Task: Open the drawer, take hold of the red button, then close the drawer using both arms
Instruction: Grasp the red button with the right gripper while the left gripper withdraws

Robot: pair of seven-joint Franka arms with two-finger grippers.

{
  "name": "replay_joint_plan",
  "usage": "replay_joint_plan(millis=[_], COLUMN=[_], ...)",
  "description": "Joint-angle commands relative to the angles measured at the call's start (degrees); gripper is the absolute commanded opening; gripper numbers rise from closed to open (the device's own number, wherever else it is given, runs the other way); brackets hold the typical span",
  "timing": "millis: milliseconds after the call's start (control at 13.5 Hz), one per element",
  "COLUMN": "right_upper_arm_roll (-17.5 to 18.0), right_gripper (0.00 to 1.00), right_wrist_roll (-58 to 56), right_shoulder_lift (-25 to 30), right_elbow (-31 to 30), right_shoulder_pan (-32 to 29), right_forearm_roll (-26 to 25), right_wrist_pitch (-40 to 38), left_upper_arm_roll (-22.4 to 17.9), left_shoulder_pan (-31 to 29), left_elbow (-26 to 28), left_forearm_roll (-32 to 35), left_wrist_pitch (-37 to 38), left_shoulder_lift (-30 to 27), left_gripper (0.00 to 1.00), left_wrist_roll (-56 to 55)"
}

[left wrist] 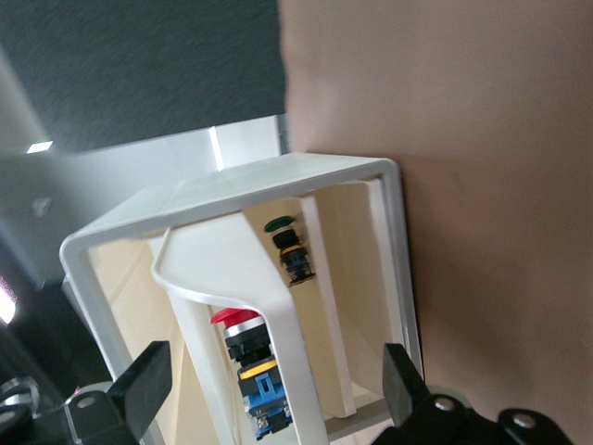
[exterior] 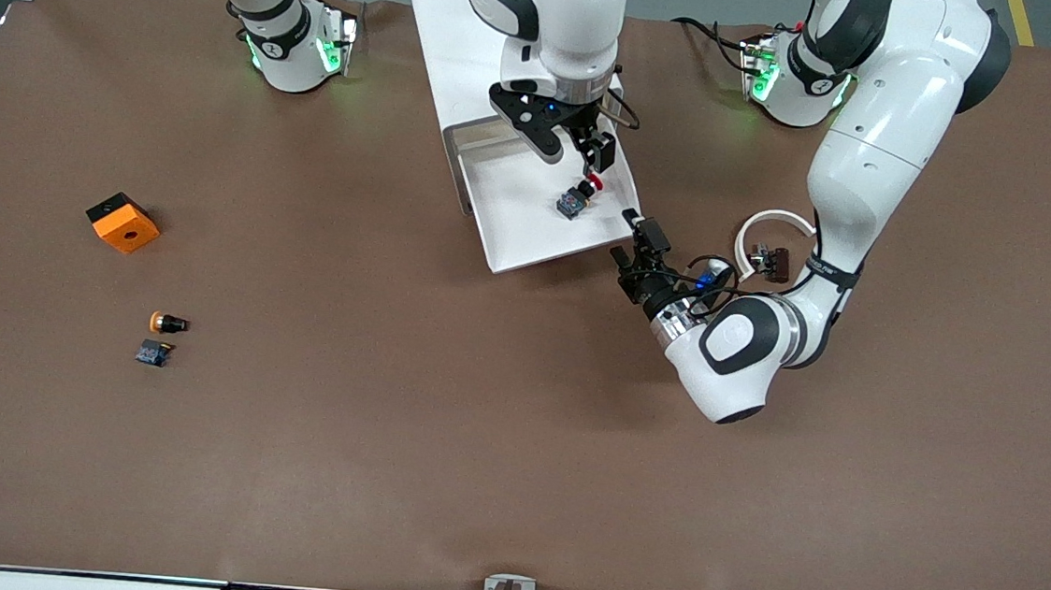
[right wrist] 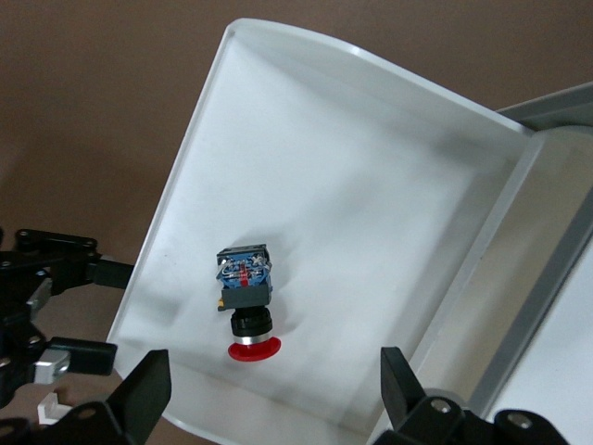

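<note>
The drawer [exterior: 530,239] stands pulled out of the white cabinet [exterior: 452,36] toward the front camera. The button [exterior: 576,201], red cap and dark base, lies on its side in the drawer. My right gripper [exterior: 595,164] is open just above it; in the right wrist view [right wrist: 273,371] the button [right wrist: 246,297] lies close to the gap between the fingers. My left gripper [exterior: 633,238] is open and empty at the drawer's front corner, toward the left arm's end. In the left wrist view my left gripper [left wrist: 275,371] faces the drawer's white wall [left wrist: 232,278], with a red-capped button [left wrist: 246,352] seen past it.
An orange cube with a hole [exterior: 122,222], an orange-capped button [exterior: 168,323] and a small dark block [exterior: 152,354] lie toward the right arm's end. A white ring with a dark part [exterior: 771,249] lies by the left arm. A green-capped button [left wrist: 287,246] shows deeper in the cabinet.
</note>
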State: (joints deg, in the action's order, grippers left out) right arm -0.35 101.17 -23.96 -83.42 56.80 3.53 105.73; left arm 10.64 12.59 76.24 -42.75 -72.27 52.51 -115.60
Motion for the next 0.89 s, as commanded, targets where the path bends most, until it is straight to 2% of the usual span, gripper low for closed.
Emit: replay_joint_plan(millis=[0,296,519,815], right_upper_arm_roll=[-0.61,-0.61,-0.70,-0.96], right_gripper=[1.00,1.00,1.00,1.00], right_wrist_roll=[0.61,0.78,0.61,-1.94], right_shoulder_lift=[-2.23,-5.48,-7.85,-11.37], right_elbow=[2.12,2.21,2.38,5.27], right_shoulder_pan=[0.94,0.85,0.85,0.24], right_forearm_roll=[-0.63,-0.72,-0.80,-1.59], right_wrist_pitch=[-0.70,3.08,5.53,6.60], left_upper_arm_roll=[-0.10,-2.56,-2.47,-2.47], left_shoulder_pan=[0.07,-0.89,-1.25,-1.69], left_elbow=[-0.74,-3.03,-3.03,-3.99], left_forearm_roll=[4.67,10.56,16.02,21.29], left_wrist_pitch=[-0.50,-3.39,-10.24,-20.87], left_shoulder_lift=[-2.23,-3.02,-4.96,-7.67], left_gripper=[1.00,1.00,1.00,1.00], left_wrist_roll=[9.65,26.16,41.29,55.02])
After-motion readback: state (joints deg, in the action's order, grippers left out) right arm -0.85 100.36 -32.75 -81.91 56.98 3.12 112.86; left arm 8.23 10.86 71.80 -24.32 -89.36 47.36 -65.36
